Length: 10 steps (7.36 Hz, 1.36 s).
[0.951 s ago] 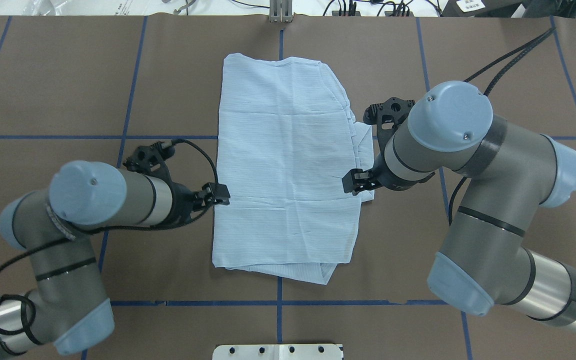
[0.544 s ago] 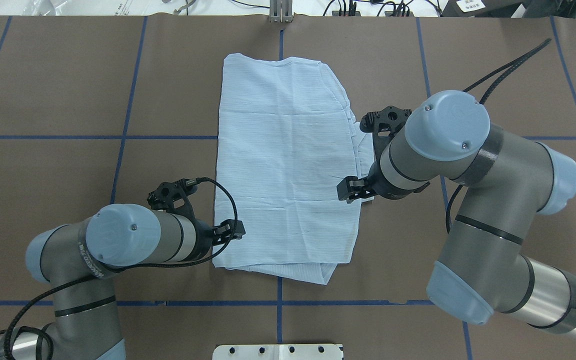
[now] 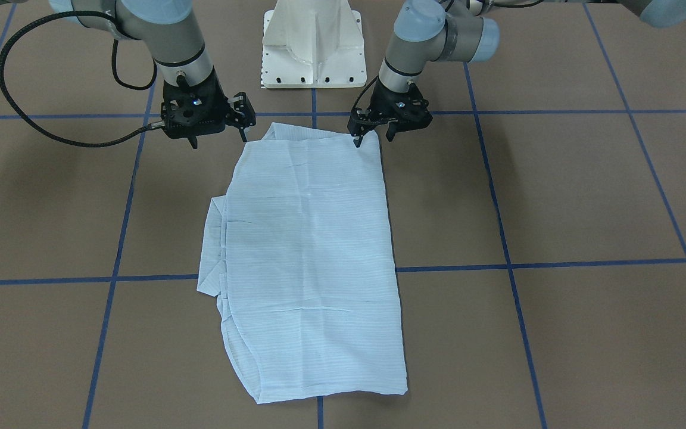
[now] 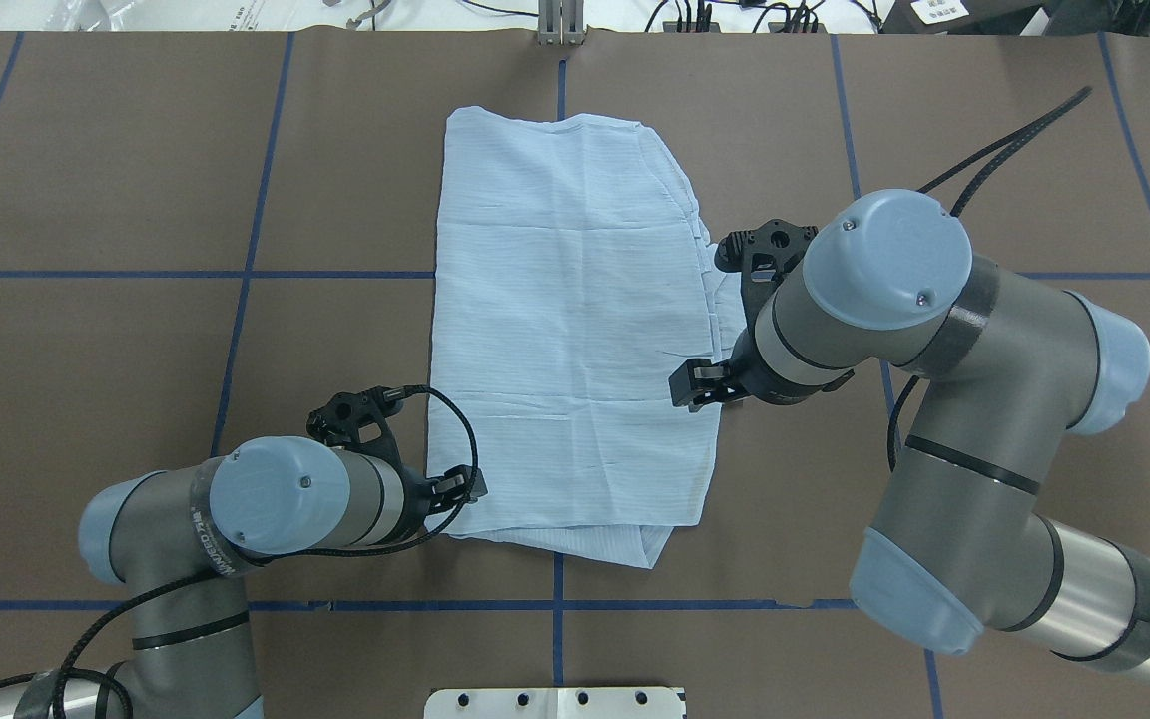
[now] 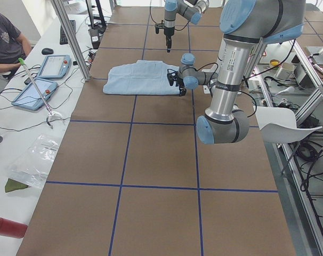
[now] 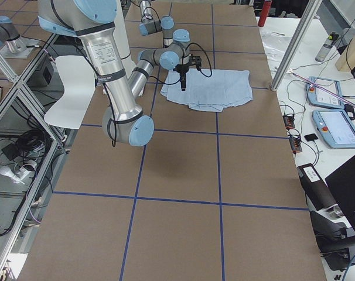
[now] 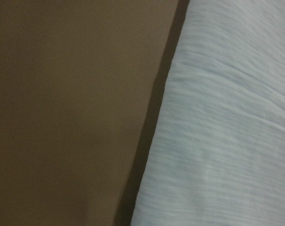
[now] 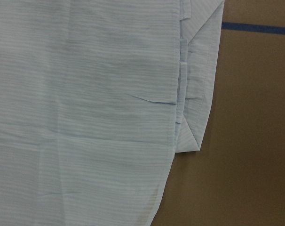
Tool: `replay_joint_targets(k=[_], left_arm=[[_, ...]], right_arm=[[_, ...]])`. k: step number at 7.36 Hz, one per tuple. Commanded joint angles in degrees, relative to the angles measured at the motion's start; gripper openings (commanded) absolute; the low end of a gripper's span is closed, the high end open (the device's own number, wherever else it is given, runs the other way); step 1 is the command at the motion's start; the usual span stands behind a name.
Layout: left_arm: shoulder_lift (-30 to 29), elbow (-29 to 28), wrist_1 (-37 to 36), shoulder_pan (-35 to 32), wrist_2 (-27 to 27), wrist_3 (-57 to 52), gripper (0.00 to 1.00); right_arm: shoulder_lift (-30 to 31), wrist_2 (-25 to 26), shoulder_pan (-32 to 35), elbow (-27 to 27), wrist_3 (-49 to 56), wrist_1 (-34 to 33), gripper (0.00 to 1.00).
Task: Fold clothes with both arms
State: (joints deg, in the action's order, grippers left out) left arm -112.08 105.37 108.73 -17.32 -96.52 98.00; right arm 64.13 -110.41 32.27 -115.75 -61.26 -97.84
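**At the near hem: uneven grippers could skew the fold**

Down at the robot's end of the shirt [image 4: 575,320], I saw trouble brewing. It lay flat mid-table [image 4: 136,150] as one long folded panel running away from the robot, with a tucked sleeve [image 3: 213,250] peeping out along its right side.

The left gripper [image 3: 373,138] sat low at the near left corner. Its jaws were parted with nothing between them, and one fingertip was right at the cloth's edge. Its wrist camera was filled by that edge at close range.

The right gripper [image 3: 218,140] hung higher, spread wide and just as empty, by the shirt's right edge. I could not pin down how far along that edge it was, because the overhead and front views disagreed.

That mismatch was my first worry. If one side pinched at the corner and the other further up the edge, the lifted hem would come up crooked and the fold would land skewed.

My second worry was the cloth itself. It looked thin and stacked in layers, so a shallow pinch might take only the top sheet and let the rest slide out. That loose sleeve looked ready to spill, too.
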Motion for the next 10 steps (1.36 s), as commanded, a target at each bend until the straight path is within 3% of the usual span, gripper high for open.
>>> replay_joint_targets(k=[1, 4, 7, 8, 10], left_arm=[[-0.3, -0.2, 0.0, 0.2, -0.1, 0.0, 0.81], [-0.4, -0.2, 0.0, 0.9, -0.1, 0.1, 0.75], [-0.2, -0.1, 0.0, 1.1, -0.2, 0.1, 0.59], [-0.2, 0.0, -0.1, 1.1, -0.3, 0.1, 0.48], [-0.3, 0.5, -0.6, 1.1, -0.4, 0.0, 0.07]], right_arm=[[-0.1, -0.2, 0.1, -0.1, 0.0, 0.0, 1.0], [0.0, -0.2, 0.1, -0.3, 0.0, 0.0, 1.0], [0.0, -0.2, 0.1, -0.4, 0.0, 0.0, 1.0], [0.0, -0.2, 0.1, -0.4, 0.0, 0.0, 1.0], [0.0, -0.2, 0.1, -0.3, 0.1, 0.0, 1.0]])
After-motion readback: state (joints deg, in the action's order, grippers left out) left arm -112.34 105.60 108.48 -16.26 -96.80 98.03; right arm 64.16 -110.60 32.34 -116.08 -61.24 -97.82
